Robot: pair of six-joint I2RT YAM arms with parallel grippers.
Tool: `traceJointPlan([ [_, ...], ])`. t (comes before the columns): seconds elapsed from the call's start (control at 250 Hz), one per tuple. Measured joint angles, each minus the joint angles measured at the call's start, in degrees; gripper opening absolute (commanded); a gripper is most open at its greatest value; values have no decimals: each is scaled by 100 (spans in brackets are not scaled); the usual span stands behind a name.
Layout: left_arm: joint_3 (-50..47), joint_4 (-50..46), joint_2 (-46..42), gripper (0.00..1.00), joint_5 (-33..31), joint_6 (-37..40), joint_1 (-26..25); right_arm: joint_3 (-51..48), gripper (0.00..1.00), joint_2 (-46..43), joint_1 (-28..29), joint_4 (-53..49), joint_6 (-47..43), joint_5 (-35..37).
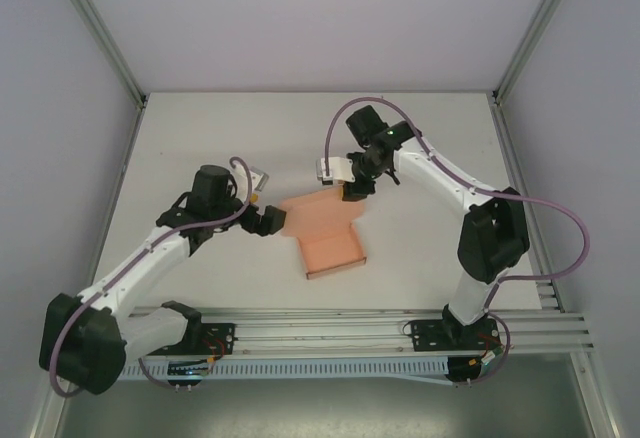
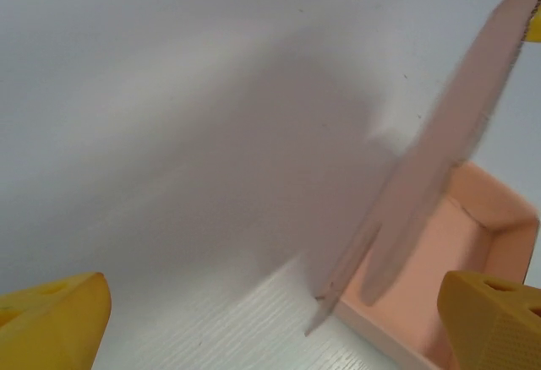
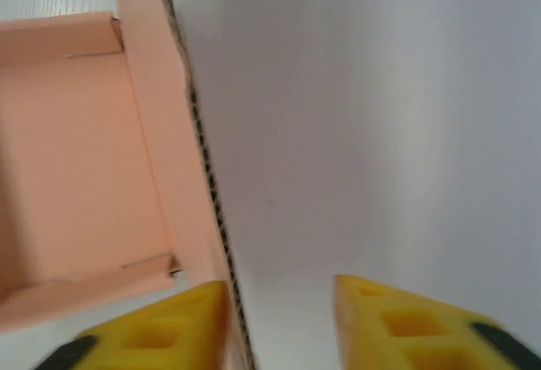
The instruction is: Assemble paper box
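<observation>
Top external view, starting on the left: the left arm reaches in from the near-left corner, and the left gripper (image 1: pixel 268 220) sits high over the white table (image 1: pixel 200 138), just beside the left edge of the paper box (image 1: pixel 333 251). From up here I cannot tell whether it touches the card.

Left wrist view settles how the jaws stand. They are spread wide, with one yellow fingertip (image 2: pixel 55 319) at the bottom left corner, the other at the bottom right, and nothing pinched between them. Bare table fills most of the gap.

Moving to the middle, the salmon-pink box lies near the centre of the table. Its shallow tray has its walls folded up on the near side, and a broad flap (image 1: pixel 315 210) spreads from the far side. In the left wrist view that flap stands tilted, rising from the tray's corner toward the upper right.

Over to the right: the right arm bends in from the near-right, and the right gripper (image 1: pixel 355 190) is at the flap's far right corner.

Right wrist view shows these jaws parted too, though less widely. The card's raw edge runs down close against the finger at the left of that view, and plain table shows between it and the other finger (image 3: pixel 423 328). So no squeeze on the card. The tray's pink inside fills the left of that picture.
</observation>
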Motion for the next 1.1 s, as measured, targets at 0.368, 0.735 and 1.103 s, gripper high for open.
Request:
traceJointPlan([
  [0.368, 1082, -568, 1204, 85, 1211, 1272, 0, -57, 61, -289, -46, -549, -4, 192],
  [0.735, 1241, -1091, 1550, 47, 1294, 1569, -232, -59, 46, -208, -94, -975, 251, 385],
  [1.103, 1377, -1270, 1818, 3, 586, 1635, -688, -59, 0, 120, -94, -1069, 581, 645],
])
